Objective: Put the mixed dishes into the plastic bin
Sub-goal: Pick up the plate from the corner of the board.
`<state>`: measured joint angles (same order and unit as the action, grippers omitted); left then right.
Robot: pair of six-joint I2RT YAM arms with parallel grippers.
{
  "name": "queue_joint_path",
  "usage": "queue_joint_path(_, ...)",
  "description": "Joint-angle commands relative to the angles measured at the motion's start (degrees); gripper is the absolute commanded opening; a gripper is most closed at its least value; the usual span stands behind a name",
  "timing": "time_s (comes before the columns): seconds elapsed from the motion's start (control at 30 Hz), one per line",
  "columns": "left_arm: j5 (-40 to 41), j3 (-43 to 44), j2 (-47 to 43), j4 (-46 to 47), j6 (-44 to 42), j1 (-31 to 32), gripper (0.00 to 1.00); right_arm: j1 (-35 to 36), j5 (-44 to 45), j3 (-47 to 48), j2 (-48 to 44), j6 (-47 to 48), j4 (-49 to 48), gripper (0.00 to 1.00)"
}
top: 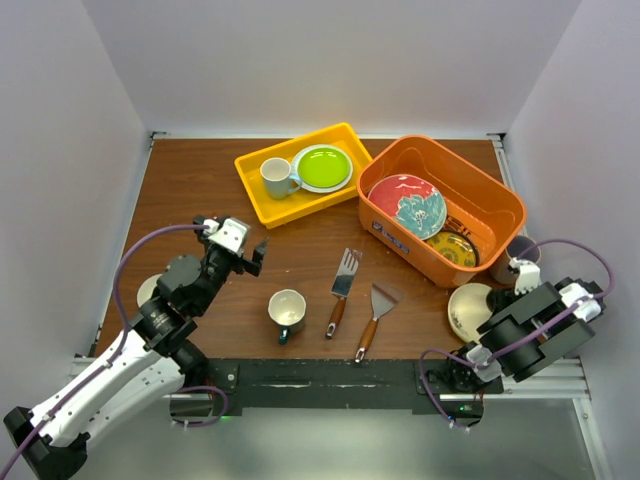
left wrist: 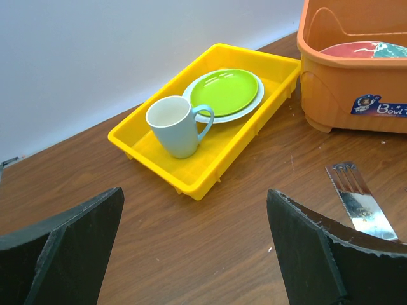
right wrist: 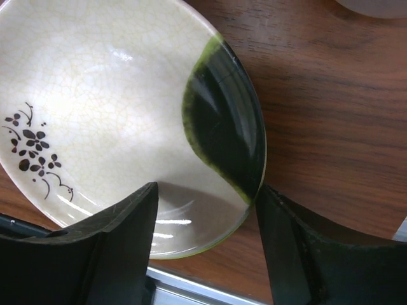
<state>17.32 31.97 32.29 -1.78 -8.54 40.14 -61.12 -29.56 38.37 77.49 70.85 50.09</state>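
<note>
Top external view, read from the near edge of the tabletop (top: 200, 190) outward, with the wrist views for detail. At near right the right gripper (right wrist: 203, 236) hangs over the cream plate (top: 468, 308), which lies flat on the wood; its jaws stand apart and straddle the dark-green patch of the rim, one finger above the plate's face and the other just outside its edge, and contact cannot be judged. At near left a small white bowl (top: 148, 290) shows partly behind the left arm. The left gripper (left wrist: 197, 248) is raised over bare wood with its jaws spread wide and nothing between them. Near the middle stands the dark-teal mug (top: 287, 312), upright, cream inside, handle toward the near edge. Just to its right lie the two spatulas (top: 342, 290), side by side, wooden handles nearest. Farther back on the right sits the orange bin (top: 475, 190), which holds a red plate (top: 405, 205) with a teal flower, leaning, and a yellow patterned plate (top: 452, 248) below it. At far centre the yellow tray (top: 262, 205), just beside the bin, carries a light-blue mug (top: 277, 177) and the lime-green plate (top: 322, 166), stacked on a white plate (left wrist: 254, 105).
</note>
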Motion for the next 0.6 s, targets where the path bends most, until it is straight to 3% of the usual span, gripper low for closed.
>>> queue_joint_path(0.0, 0.3, -0.3, 0.1, 2.4, 0.7, -0.4, 1.00, 0.7, 2.7, -1.2, -0.1, 0.3, -3.8, 0.51)
queue_joint_path(0.17, 0.4, -0.4, 0.1, 2.4, 0.6, -0.3, 1.00, 0.6, 3.0, -0.2, -2.8, -2.2, -5.3, 0.25)
queue_joint_path(0.57, 0.3, -0.3, -0.3, 2.4, 0.6, -0.4, 1.00, 0.0, -0.3, 7.7, -9.5, -3.0, 2.1, 0.11)
